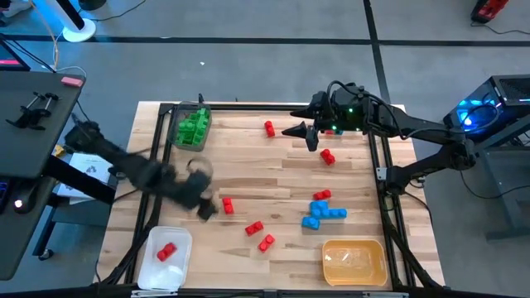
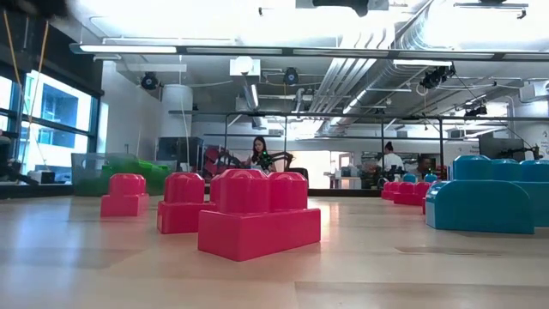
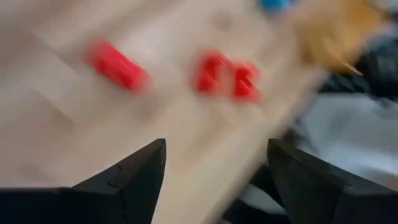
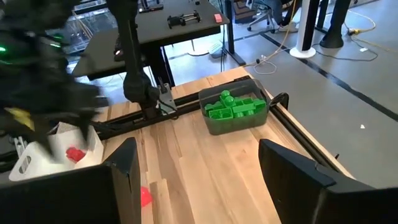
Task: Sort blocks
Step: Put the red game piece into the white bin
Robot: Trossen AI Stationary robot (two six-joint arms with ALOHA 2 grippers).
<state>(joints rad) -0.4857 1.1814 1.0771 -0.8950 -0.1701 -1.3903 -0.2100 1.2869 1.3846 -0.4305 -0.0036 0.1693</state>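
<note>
Sorting is part done. Green blocks (image 1: 192, 127) are gathered in the grey tray (image 1: 176, 117) at the far left corner; one red block (image 1: 166, 251) lies in the white tray (image 1: 151, 269) at the near left corner. The yellow tray (image 1: 354, 261) at the near right holds no block that can be made out.

Loose on the wooden table (image 1: 248, 174): red blocks (image 1: 259, 234) near the middle front, one more red block (image 1: 228, 205) just beside the left gripper (image 1: 204, 210), two others (image 1: 327, 156) toward the far side, and a blue cluster (image 1: 322, 213) topped by a red piece right of centre.

Left gripper is seen well above the table, fingers spread, nothing between them; its wrist view is smeared. Right gripper (image 1: 301, 132) hovers over the far side, fingers parted, empty.

Handling, judged: blocks are taken to be hard moulded plastic, light, stiff, not fragile. Smooth glossy faces may slip, and a light block may skate on the wood if nudged. Best taken across the two flat side walls, below the studs, jaws squared to the block. The joined blue cluster may come apart if gripped at one end; a hold near its middle is advised.
</note>
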